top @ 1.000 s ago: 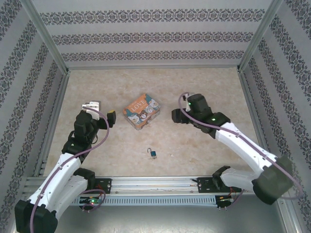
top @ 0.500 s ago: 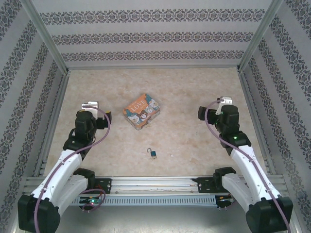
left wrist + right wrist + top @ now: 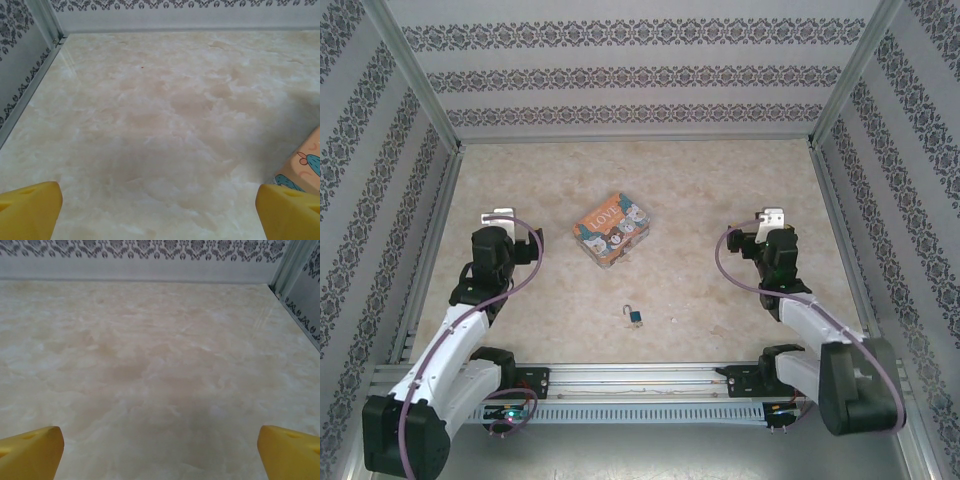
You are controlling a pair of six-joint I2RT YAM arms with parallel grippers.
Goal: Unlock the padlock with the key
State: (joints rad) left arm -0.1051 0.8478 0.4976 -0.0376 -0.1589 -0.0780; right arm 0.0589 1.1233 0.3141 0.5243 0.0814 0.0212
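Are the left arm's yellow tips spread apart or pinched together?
Spread apart: the left tool has its fingertips at opposite edges of its wrist view, with table showing between.

Small rectangular tin box (image 3: 612,229) with an orange lid and cartoon animals, the word "LOVE" in pale capital letters on the lid's upper left part, running slantwise along its long edge, other print on it too small to read

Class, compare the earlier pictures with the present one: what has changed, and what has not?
The right gripper swung away from the tin to the right side of the table; the left gripper shifted slightly left. Nothing was grasped. The padlock and tin stayed put.
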